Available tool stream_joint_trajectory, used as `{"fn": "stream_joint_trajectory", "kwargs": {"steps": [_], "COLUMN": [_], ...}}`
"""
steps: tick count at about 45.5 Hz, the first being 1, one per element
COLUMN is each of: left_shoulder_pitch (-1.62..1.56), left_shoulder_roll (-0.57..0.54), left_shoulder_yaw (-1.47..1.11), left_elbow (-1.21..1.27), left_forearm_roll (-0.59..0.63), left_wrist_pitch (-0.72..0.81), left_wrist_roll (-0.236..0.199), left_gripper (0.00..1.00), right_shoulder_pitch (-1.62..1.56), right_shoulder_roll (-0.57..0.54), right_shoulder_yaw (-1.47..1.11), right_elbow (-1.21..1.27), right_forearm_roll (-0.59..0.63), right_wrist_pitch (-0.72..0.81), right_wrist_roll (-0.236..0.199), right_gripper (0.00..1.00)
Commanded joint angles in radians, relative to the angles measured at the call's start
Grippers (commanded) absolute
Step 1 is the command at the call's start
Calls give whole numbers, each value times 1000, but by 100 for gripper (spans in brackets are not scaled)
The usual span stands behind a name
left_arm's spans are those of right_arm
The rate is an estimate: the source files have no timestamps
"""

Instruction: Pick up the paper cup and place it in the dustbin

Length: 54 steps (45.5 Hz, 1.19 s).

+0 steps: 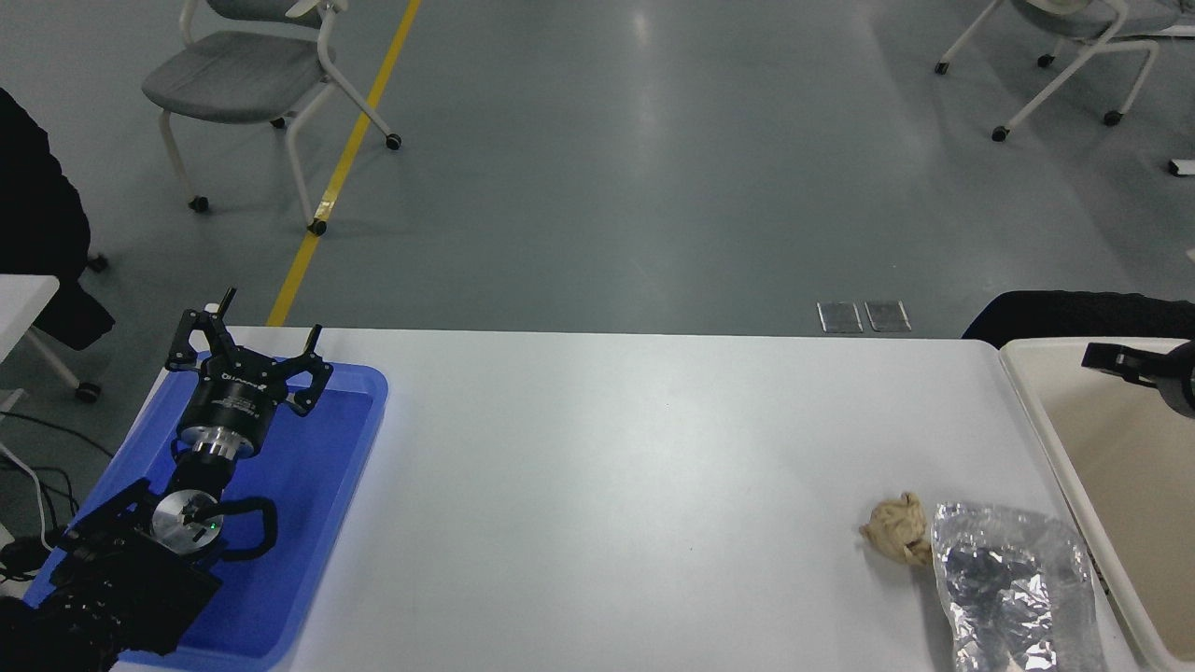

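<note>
The cream dustbin (1111, 476) stands at the table's right edge, cut off by the picture's edge. The paper cup does not show in the part of the bin that I see, nor on the table. My right gripper (1144, 369) pokes in from the right edge above the bin's far rim; only a black part of it shows and nothing is seen in it. My left gripper (247, 343) is parked open and empty over the blue tray (308, 523) at the lower left.
A crumpled tan paper ball (896, 527) and a silver foil bag (1013, 588) lie on the table next to the bin's left rim. A dark object (1074, 313) sits behind the table's far right corner. Chairs stand on the floor beyond.
</note>
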Motion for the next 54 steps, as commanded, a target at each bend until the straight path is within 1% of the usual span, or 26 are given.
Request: {"fn": "stream_joint_trajectory", "kwargs": {"steps": [1, 7, 9, 13, 16, 21, 25, 28, 34, 38, 44, 54], "left_shoulder_pitch": [1, 1, 1, 1, 1, 1, 3, 1, 3, 3, 3, 3], "left_shoulder_roll": [0, 0, 0, 0, 0, 1, 1, 1, 1, 1, 1, 1], "left_shoulder_yaw": [0, 0, 0, 0, 0, 0, 0, 0, 0, 0, 0, 0], "left_elbow": [2, 2, 2, 2, -1, -1, 2, 2, 2, 2, 2, 2], "left_forearm_roll": [0, 0, 0, 0, 0, 0, 0, 0, 0, 0, 0, 0], "left_wrist_pitch": [0, 0, 0, 0, 0, 0, 0, 0, 0, 0, 0, 0], "left_wrist_roll": [0, 0, 0, 0, 0, 0, 0, 0, 0, 0, 0, 0], "left_gripper": [100, 100, 100, 100, 100, 100, 100, 100, 100, 100, 100, 100], "right_shoulder_pitch": [471, 680, 726, 790, 820, 833, 843, 855, 884, 918, 919, 915], "right_shoulder_roll": [-2, 103, 143, 231, 294, 387, 432, 456, 476, 463, 410, 404], "right_shoulder_yaw": [-273, -357, -366, -369, -368, -369, -369, -371, -438, -466, -466, -466], "right_elbow": [406, 582, 625, 688, 696, 696, 695, 692, 692, 696, 695, 685], "right_forearm_roll": [4, 43, 88, 213, 290, 385, 445, 468, 473, 476, 478, 478], "right_wrist_pitch": [171, 237, 273, 339, 385, 470, 499, 508, 511, 511, 511, 511], "right_wrist_roll": [-3, -3, -3, -3, -3, -3, -3, -4, -4, -4, -4, -3], "right_gripper": [100, 100, 100, 100, 100, 100, 100, 100, 100, 100, 100, 100]}}
